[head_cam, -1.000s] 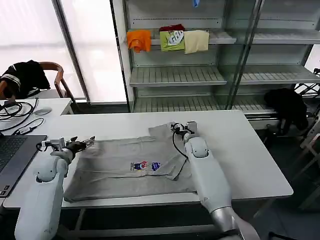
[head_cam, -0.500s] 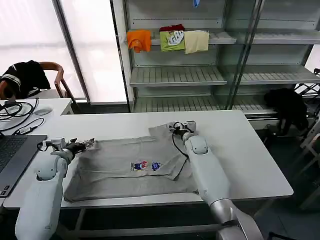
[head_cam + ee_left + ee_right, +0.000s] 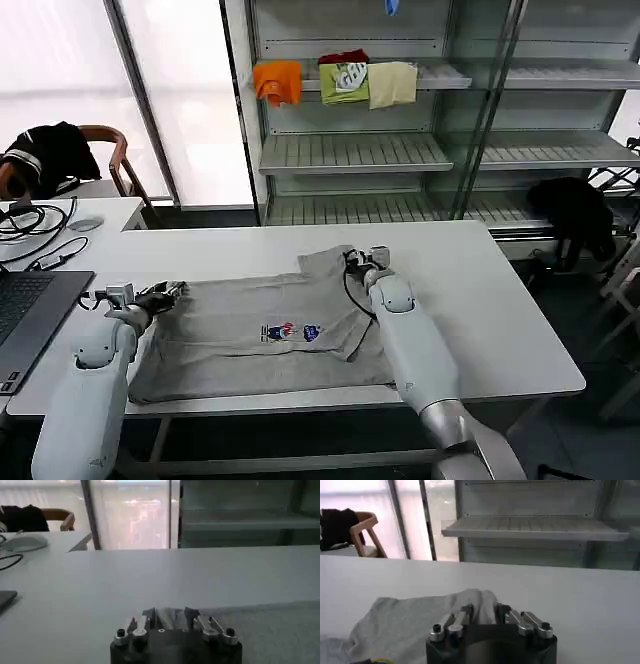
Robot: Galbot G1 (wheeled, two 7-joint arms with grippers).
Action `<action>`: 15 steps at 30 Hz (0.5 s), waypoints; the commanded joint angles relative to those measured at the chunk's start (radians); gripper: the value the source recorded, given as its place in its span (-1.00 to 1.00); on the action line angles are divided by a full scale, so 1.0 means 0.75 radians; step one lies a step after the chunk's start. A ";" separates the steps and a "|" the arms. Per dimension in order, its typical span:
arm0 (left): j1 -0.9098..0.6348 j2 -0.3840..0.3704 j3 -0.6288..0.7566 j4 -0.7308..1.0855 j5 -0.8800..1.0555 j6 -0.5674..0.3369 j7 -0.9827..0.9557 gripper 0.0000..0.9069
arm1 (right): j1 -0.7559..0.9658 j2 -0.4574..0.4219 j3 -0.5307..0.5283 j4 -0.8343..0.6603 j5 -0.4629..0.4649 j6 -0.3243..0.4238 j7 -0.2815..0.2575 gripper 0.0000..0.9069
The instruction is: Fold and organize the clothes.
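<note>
White table (image 3: 480, 300), shelving behind. Grey shirt (image 3: 260, 330) spread flat at centre-left. Left gripper (image 3: 165, 293): narrow, pinching the shirt's far-left corner. Right gripper (image 3: 352, 257): narrow, pinching the shirt's raised far-right sleeve.

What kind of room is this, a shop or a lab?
Probably a lab mocked up as a clothes shop: metal shelving holding folded garments, a white table with a grey shirt, a laptop.

Bright daylight pours through the far-left windows (image 3: 70, 90), washing them out; the desk (image 3: 500, 300) is evenly lit with soft shadows; both wrist views look hazy.
</note>
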 commanded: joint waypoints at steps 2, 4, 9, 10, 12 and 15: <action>0.009 -0.003 -0.002 -0.005 -0.006 0.003 -0.003 -0.98 | -0.020 0.065 0.000 0.035 0.000 0.008 0.001 -1.00; 0.011 -0.005 -0.004 -0.014 -0.023 0.002 -0.010 -0.98 | -0.031 0.065 0.004 0.051 0.019 0.033 0.012 -1.00; 0.013 -0.008 -0.012 -0.044 -0.083 -0.014 -0.034 -0.98 | -0.079 0.065 -0.003 0.130 0.032 0.127 0.043 -1.00; 0.014 -0.008 -0.015 -0.050 -0.100 -0.026 -0.042 -0.98 | -0.090 0.065 -0.002 0.153 0.033 0.141 0.052 -1.00; 0.019 -0.012 -0.026 -0.072 -0.158 -0.060 -0.066 -0.98 | -0.124 0.065 0.002 0.218 0.041 0.158 0.069 -1.00; 0.044 -0.008 -0.042 -0.143 -0.235 -0.101 -0.096 -0.98 | -0.182 0.065 0.001 0.366 0.055 0.150 0.090 -1.00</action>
